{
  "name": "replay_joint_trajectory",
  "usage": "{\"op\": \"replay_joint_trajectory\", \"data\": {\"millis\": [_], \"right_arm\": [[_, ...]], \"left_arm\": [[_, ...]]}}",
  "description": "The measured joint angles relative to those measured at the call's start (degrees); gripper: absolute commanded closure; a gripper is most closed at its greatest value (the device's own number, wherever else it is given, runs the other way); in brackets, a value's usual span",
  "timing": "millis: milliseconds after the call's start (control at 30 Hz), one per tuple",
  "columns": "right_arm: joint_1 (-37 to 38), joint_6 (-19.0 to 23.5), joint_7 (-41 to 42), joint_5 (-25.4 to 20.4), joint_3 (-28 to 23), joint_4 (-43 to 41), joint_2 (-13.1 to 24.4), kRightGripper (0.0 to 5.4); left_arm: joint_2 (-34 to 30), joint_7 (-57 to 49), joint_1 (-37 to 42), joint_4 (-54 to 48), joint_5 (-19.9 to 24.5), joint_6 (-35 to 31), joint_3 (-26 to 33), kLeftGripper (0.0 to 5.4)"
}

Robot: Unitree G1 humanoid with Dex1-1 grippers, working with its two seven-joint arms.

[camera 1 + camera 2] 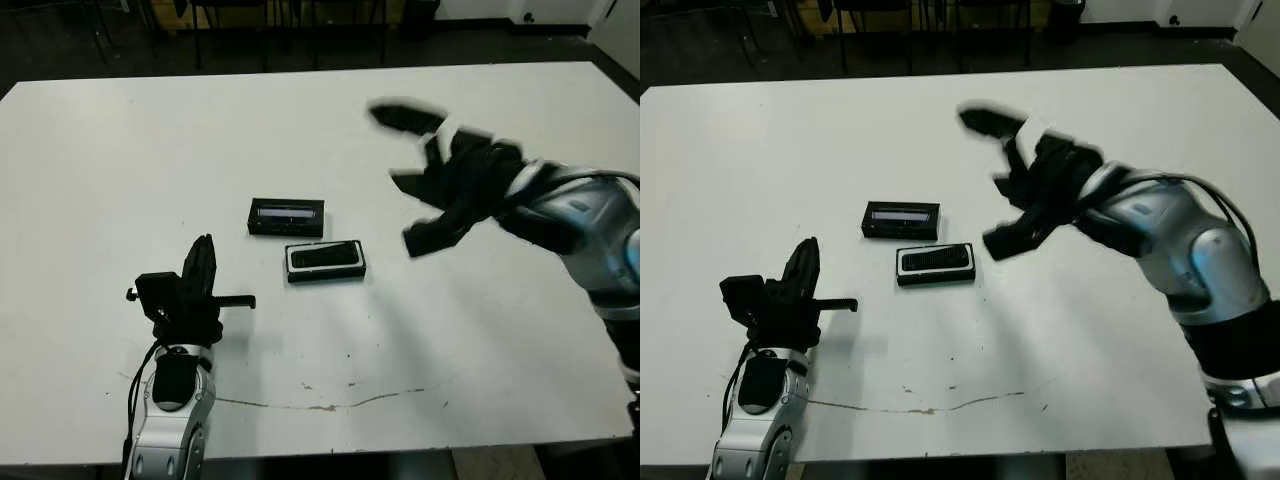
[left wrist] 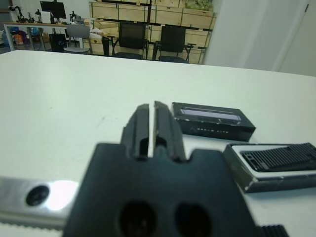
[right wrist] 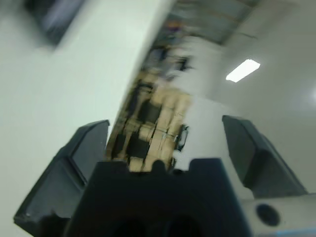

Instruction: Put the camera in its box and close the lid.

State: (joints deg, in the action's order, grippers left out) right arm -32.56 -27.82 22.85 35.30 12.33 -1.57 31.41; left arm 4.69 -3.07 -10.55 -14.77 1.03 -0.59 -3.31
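camera (image 1: 326, 256): already lying in the box, black bar against the white lining, looks tilted, its right end sticking up over the back wall.
box (image 1: 291, 262): mid-table, open on top, just in front of the lid and slightly toward the right arm's side.
lid (image 1: 286, 216): flat on the table just behind the box, pale strip facing up, near but apart from the box. Not on yet.
left gripper (image 2: 148, 123): fingers pressed together with only a hairline gap, holding nothing. Parked low over the table near the front edge, to the left of the box, pointing roughly toward the lid.
right gripper (image 1: 425, 185): raised above the table to the right of box and lid, fingers spread wide, empty. Motion-blurred in the head views; wrist view points off at the room, not at the table.
progress: first half judged done (camera in). Closing untouched.
remaining: grasp lid, carry over box, align edges, press down.
risk: box is light and may slide when the lid is pressed.
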Motion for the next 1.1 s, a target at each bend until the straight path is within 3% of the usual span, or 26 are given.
{"op": "replay_joint_trajectory", "data": {"millis": [133,300,467,800,1100], "right_arm": [[0.89,-3.86,-5.16,-6.69,0.15,7.38,-4.14,1.94],[1.49,-5.49,-8.05,-9.83,1.45,14.23,-8.22,2.84],[1.67,-3.26,-9.23,-8.99,3.64,17.16,-11.31,3.74],[2.0,-2.94,-10.94,-5.91,8.18,22.56,-12.63,5.39],[5.85,-3.18,-8.88,-3.5,12.0,22.56,-10.27,5.39]], "left_arm": [[-0.02,0.0,0.02,-0.02,-0.04,0.06,0.02,5.4],[-0.11,0.45,0.04,-0.05,0.15,0.11,0.24,5.4],[-0.12,0.47,0.05,-0.25,0.17,0.07,0.3,5.4],[-0.12,0.46,0.05,-0.53,0.01,-0.14,0.27,5.4],[-0.11,0.61,0.02,-0.87,0.16,-0.16,0.26,5.4]]}}
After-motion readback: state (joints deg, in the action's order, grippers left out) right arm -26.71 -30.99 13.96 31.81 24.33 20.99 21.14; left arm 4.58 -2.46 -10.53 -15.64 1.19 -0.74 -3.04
